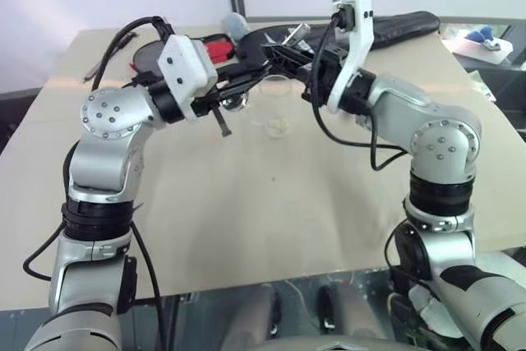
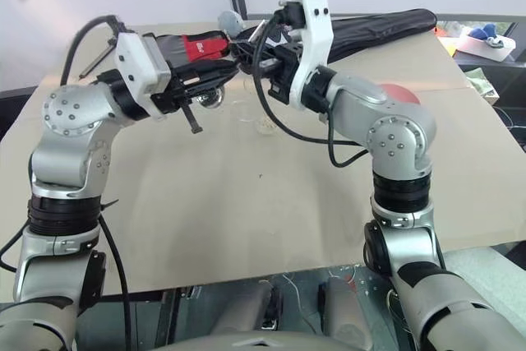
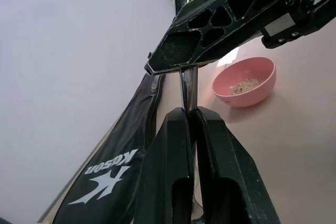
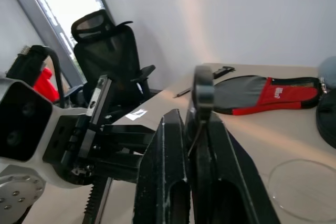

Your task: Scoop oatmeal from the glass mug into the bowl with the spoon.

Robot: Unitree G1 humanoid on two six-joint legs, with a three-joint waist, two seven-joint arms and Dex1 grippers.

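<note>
The spoon [image 4: 202, 94] sat high in the frame's upper centre, pinched between both my grippers: my left gripper [image 3: 190, 116] was clamped on its thin handle, my right gripper [image 4: 191, 129] closed on it near the oval end. Just below it, the glass mug [image 1: 274, 104] stood on the table [image 1: 246, 219] with some oatmeal [image 1: 278, 127] at its bottom. The bowl [image 3: 244, 81], right of centre, held a little oatmeal.
</note>
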